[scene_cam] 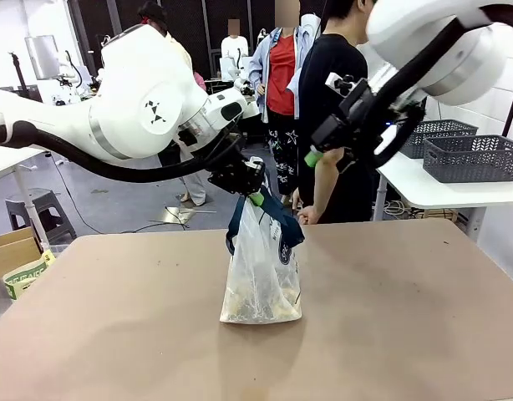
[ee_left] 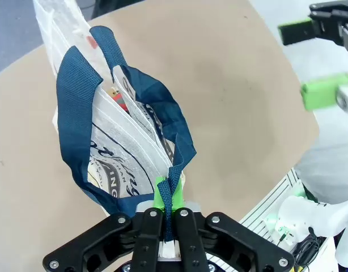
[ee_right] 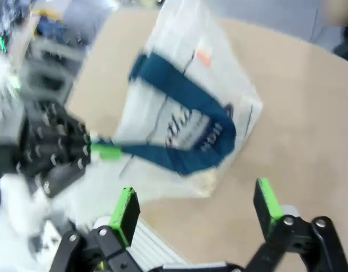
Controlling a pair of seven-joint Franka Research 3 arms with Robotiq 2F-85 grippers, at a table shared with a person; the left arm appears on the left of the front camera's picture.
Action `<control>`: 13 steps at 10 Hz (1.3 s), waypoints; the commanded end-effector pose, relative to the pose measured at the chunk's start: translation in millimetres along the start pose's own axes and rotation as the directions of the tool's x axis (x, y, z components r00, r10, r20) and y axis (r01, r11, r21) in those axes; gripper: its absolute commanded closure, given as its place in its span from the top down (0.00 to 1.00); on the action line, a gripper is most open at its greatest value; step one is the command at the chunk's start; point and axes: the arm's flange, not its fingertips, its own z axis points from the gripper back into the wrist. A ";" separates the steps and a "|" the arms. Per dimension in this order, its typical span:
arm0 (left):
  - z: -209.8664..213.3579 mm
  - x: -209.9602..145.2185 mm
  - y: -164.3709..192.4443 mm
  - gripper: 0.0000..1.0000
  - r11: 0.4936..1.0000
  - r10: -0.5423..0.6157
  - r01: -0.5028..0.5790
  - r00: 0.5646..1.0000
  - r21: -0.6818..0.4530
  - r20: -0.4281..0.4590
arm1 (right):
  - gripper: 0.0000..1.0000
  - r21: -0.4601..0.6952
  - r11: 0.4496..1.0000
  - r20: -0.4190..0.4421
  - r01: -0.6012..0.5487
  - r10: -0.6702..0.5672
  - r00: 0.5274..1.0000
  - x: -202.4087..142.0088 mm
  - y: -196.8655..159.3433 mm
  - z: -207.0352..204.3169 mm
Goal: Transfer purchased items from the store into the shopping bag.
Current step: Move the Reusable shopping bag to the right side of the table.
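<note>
The shopping bag (scene_cam: 261,276) stands upright in the middle of the brown table, translucent white with navy straps (ee_left: 77,102) and navy lettering. My left gripper (scene_cam: 250,190) is shut on one navy strap (ee_left: 172,190) at the bag's top and holds it up. Purchased items show as yellow packs (scene_cam: 265,311) at the bag's bottom, and a red and yellow piece (ee_left: 121,100) sits inside the mouth. My right gripper (scene_cam: 317,155) hangs open and empty in the air, up and to the right of the bag (ee_right: 185,96). Its green pads (ee_right: 126,208) stand wide apart.
Two dark grey perforated baskets (scene_cam: 474,159) (scene_cam: 436,132) stand on a white side table (scene_cam: 440,194) at the back right; I cannot tell which is the store. A person in black (scene_cam: 336,109) stands at the table's far edge. Cardboard boxes (scene_cam: 14,255) sit at the left.
</note>
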 end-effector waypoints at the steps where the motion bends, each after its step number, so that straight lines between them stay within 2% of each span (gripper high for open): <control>1: 1.7 0.2 0.8 0.00 1.000 0.001 -0.001 1.000 -0.008 0.002 | 1.00 -0.025 0.983 0.039 -0.183 0.184 0.982 -20.2 -16.5 5.9; 3: 1.7 0.2 0.8 0.00 1.000 0.001 -0.001 1.000 -0.008 0.002 | 1.00 -0.040 0.956 0.119 -0.289 0.292 0.949 -30.6 -31.1 6.4; 4: 1.7 0.2 0.8 0.00 1.000 0.001 -0.001 1.000 -0.008 0.002 | 1.00 -0.051 0.957 0.121 -0.285 0.289 0.950 -28.0 -35.1 3.3; 5: 1.7 0.2 0.8 0.00 1.000 0.001 -0.001 1.000 -0.008 0.002 | 1.00 -0.040 0.968 0.037 -0.247 0.248 0.968 -17.2 -24.9 15.2; 13: -0.1 0.0 -0.1 0.00 1.000 0.000 0.000 1.000 0.000 0.000 | 1.00 -0.040 0.968 0.037 -0.247 0.248 0.968 -17.2 -24.9 15.2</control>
